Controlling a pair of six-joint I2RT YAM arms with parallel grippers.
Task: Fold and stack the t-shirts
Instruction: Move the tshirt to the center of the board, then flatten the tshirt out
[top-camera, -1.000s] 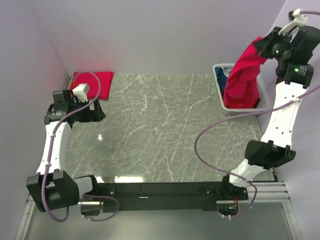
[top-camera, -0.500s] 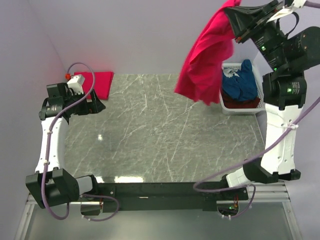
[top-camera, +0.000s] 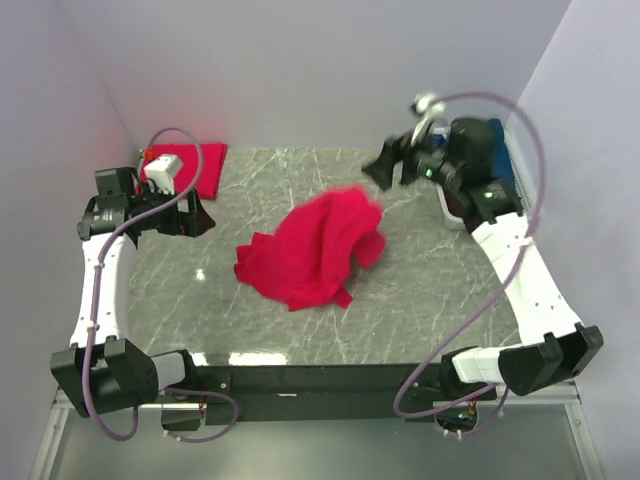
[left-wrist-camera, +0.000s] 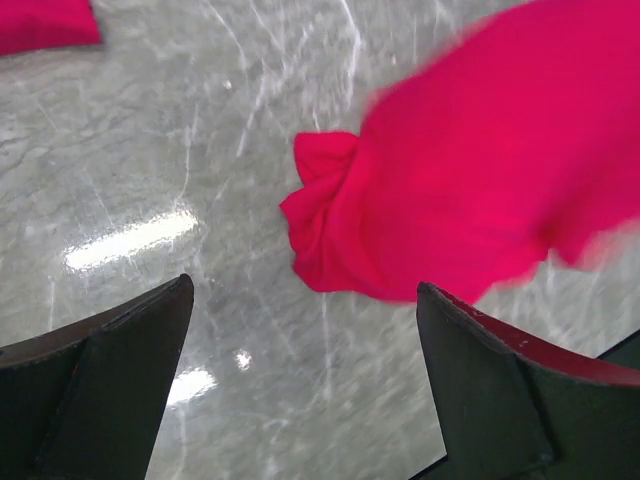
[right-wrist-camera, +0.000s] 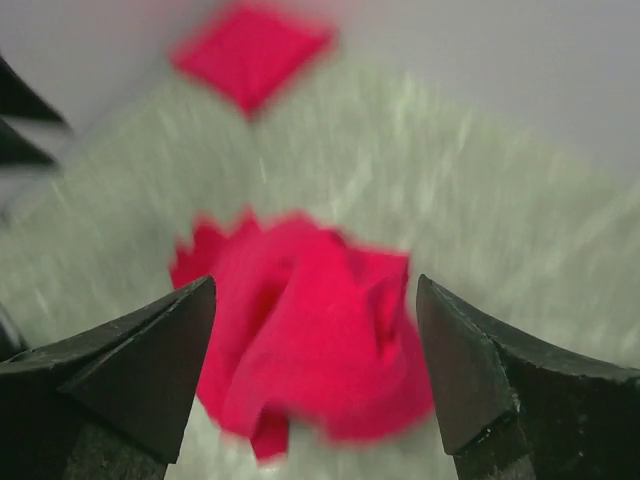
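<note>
A bright red t-shirt (top-camera: 310, 255) lies in a crumpled heap on the grey marble table (top-camera: 430, 300). Its far edge is blurred in the top view, and no gripper touches it. Everything else is placed around this heap.

Behind it and to the right, the right gripper (top-camera: 385, 170) hangs above the table. Its two dark fingers (right-wrist-camera: 140, 370) are spread wide with nothing between them. In the right wrist view the heap shows through the gap, lower down and apart from both fingers.

To the heap's left, well apart from it, the left gripper (top-camera: 192, 215) points toward it, its fingers also spread wide and empty. The left wrist view shows the heap's bunched corner beyond the gap, with bare marble in between.

Farther left and behind the heap, a folded red t-shirt (top-camera: 200, 165) lies flat, partly hidden by the left wrist. To the heap's right, beyond the right arm, a pale basket (top-camera: 452, 208) stands mostly hidden by that arm. A navy blue cloth (top-camera: 497, 132) shows in it.
</note>
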